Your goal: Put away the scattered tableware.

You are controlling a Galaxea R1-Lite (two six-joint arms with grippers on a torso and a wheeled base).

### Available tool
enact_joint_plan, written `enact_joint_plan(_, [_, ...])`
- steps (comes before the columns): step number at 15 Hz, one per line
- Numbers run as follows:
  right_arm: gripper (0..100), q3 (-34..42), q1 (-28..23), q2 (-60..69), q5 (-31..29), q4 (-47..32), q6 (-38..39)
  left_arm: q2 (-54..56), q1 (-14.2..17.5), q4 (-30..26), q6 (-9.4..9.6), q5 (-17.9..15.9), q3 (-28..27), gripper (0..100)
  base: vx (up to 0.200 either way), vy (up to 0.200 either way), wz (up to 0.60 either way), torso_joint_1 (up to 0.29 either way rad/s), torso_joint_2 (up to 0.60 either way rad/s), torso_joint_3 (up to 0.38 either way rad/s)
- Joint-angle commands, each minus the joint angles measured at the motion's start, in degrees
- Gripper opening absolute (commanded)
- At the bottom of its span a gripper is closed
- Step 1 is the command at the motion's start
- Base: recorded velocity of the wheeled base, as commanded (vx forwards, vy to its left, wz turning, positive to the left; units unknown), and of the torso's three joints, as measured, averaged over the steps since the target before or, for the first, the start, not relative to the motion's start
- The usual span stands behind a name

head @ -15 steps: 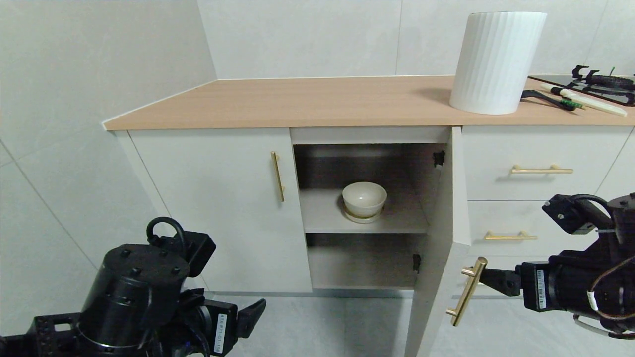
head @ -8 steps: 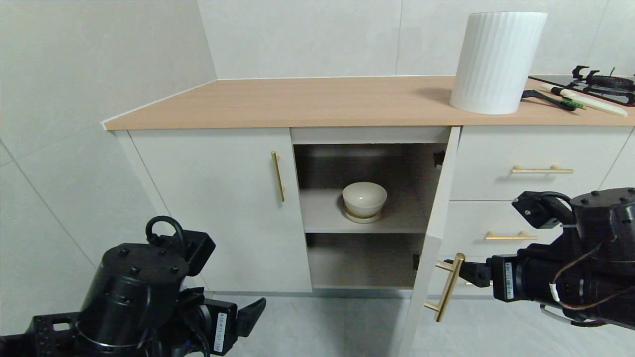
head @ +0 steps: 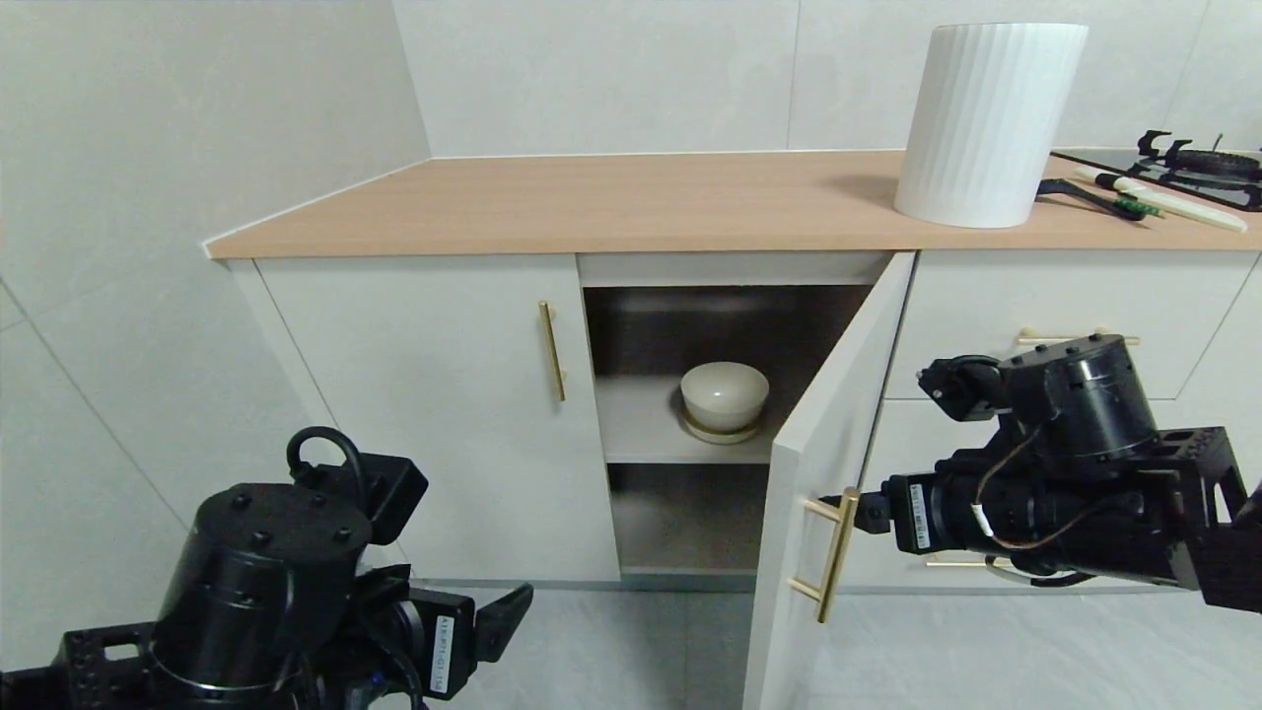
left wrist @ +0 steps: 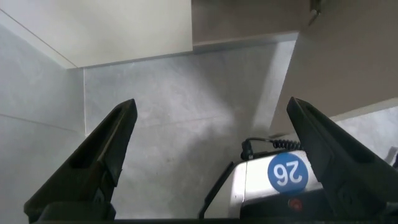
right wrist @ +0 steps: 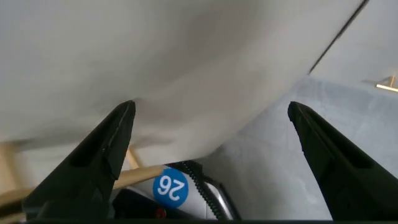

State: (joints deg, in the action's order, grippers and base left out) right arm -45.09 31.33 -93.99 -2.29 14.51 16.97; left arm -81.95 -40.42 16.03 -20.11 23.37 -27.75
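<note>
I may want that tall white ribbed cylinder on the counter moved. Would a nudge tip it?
The cylinder is tall for its base, so a high push would probably tip it; pushed low, it likely slides on the smooth countertop. It looks ceramic, perhaps heavy, breakable.

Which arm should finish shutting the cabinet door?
Right. The right gripper, open, sits at the gold handle of the half-shut door; the left gripper hangs low near the floor, away from it.
</note>
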Motion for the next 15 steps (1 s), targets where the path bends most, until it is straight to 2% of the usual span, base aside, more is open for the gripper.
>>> enact_joint_plan(1, [100, -0.26, -0.48, -4.27, -0.17, 2.72, 1.93, -0.23, -0.01, 2.78, 0.60, 0.01, 1.29, 100, 0.000, 0.000, 0.00, 0.000, 0.00, 0.000])
enact_joint_plan(4, [100, -0.08, -0.66, -8.14, -0.70, 10.45, 5.44, -0.23, -0.01, 3.66, 1.13, 0.01, 1.64, 100, 0.000, 0.000, 0.00, 0.000, 0.00, 0.000])
enact_joint_plan(7, [100, -0.26, -0.66, -8.84, -1.14, 11.07, 5.62, -0.23, -0.01, 3.57, 1.13, 0.01, 1.64, 100, 0.000, 0.000, 0.00, 0.000, 0.00, 0.000])
enact_joint_plan(14, [100, -0.26, -0.66, -10.95, -2.72, 13.97, 6.59, -0.23, -0.01, 3.66, 1.13, -0.08, 1.82, 100, 0.200, 0.000, 0.00, 0.002, 0.00, 0.002])
enact_joint_plan(15, [100, -0.26, -0.66, -10.86, -2.72, 13.97, 6.59, -0.23, -0.01, 3.66, 1.13, -0.08, 1.82, 100, 0.000, 0.000, 0.00, 0.000, 0.00, 0.000])
